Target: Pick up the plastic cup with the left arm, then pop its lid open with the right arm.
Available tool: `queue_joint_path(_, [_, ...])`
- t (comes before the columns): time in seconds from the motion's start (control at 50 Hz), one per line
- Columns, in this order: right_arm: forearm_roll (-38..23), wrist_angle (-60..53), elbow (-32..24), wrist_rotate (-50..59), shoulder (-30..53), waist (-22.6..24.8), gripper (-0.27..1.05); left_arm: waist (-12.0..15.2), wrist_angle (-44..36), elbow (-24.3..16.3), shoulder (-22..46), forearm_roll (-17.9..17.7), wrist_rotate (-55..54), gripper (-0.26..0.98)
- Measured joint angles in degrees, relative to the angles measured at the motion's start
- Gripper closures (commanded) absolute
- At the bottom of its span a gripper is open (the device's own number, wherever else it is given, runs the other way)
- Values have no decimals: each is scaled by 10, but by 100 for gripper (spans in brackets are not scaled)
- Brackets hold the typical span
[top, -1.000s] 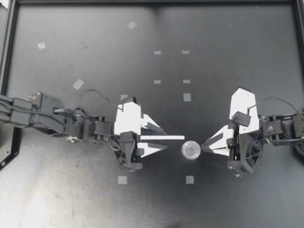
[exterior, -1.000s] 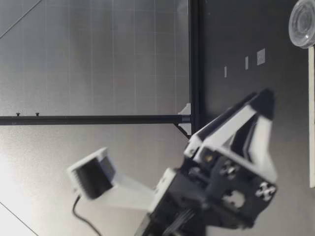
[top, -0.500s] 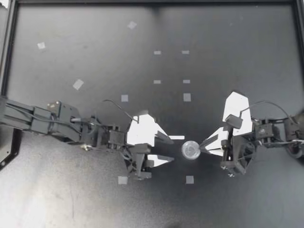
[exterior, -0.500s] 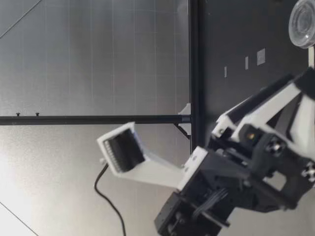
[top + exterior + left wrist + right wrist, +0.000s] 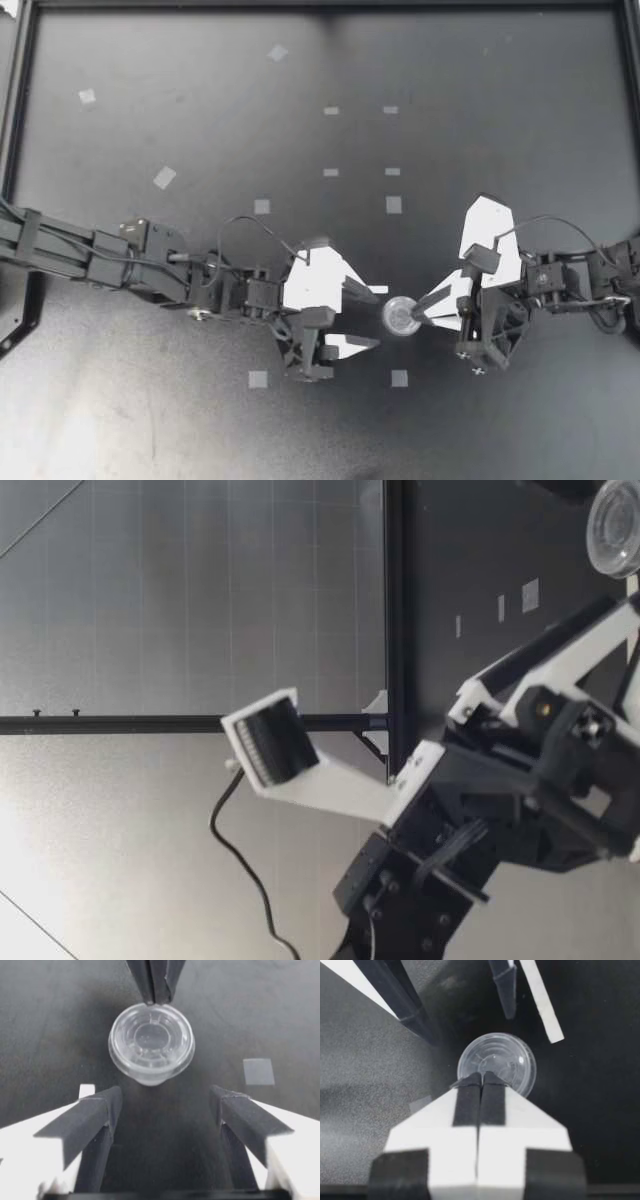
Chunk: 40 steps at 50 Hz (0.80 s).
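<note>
Clear cup (image 5: 400, 317): small, round, lid on, upright on the counter (image 5: 150, 430) between the two pincers, roughly mid-width.

Left pincer (image 5: 373, 316): wide open, holding nothing. Tips stop just short of the cup. Left wrist view puts the cup ahead of the gap, not in it.

Right pincer (image 5: 419, 313): fingers pressed together, nothing visible between them. Tips are at the cup's rim on the side away from the left pincer. Touching or just above it, can't tell for sure.

Handling, my read:
- Thin moulded plastic, looks empty, so very light. It will likely skate on the counter at a nudge and tip easily.
- Walls flex, and the lid could pop under a hard squeeze.
- Sides are smooth, so slippery.
- Best hold is across the body just under the lid rim, on two opposite sides, with light force.

White strip (image 5: 378, 289): flat on the counter, mostly hidden under the left pincer. Its end pokes out near the cup but apart from it.

Surface: matte black and flat, with small grey tape squares (image 5: 394, 204) scattered about, none touching the cup. Black frame (image 5: 20, 120) runs round the edge. Low view shows a grey panelled wall (image 5: 200, 600) behind the counter.
</note>
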Motion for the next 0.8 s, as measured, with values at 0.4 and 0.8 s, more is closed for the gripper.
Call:
queue_joint_path(0.4, [0, 0, 0, 11, 14, 9, 91, 0, 4, -23, 21, 0, 2, 8])
queue_joint_path(0.8, [1, 6, 0, 38, 57, 9, 91, 0, 4, -25, 24, 0, 1, 8])
